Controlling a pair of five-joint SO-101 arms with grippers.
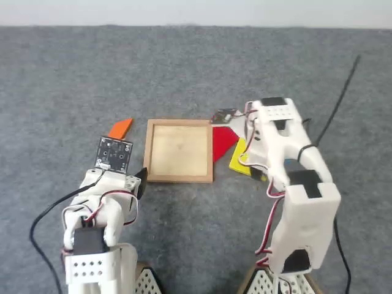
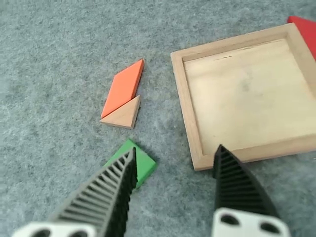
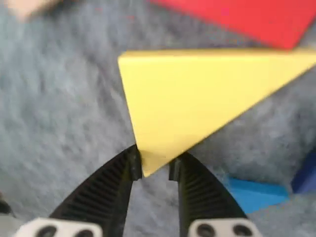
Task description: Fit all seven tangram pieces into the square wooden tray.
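Right gripper (image 3: 154, 165) has its two black fingers narrowed to a slim gap, nipping the sharp corner of the yellow triangle (image 3: 197, 98). One pad sits on each of the two edges that meet there. The triangle is beside the square wooden tray (image 1: 149, 153). The red piece (image 3: 247, 17) is just past its far edge, between it and the tray, and a blue piece (image 3: 254, 192) is close by the gripper. I cannot tell whether the triangle is lifted or flat on the grey carpet.

It looks like a flat painted wooden tile, so I judge it light, stiff and not fragile, though smooth-faced and probably a bit slippery. A hold on that tapering corner strikes me as chancy, since squeezing two slanting edges could squirt the piece out forwards or let it swivel. A grip across two parallel spots, or deeper over the body, would likely be steadier.

Left gripper (image 2: 175, 165) is spread wide with nothing in it. It hovers over the carpet, with the green piece (image 2: 143, 163) by one finger and the tray's near corner by the other. An orange parallelogram (image 2: 123, 88) and a plain wood triangle (image 2: 123, 114) lie touching a little farther off.
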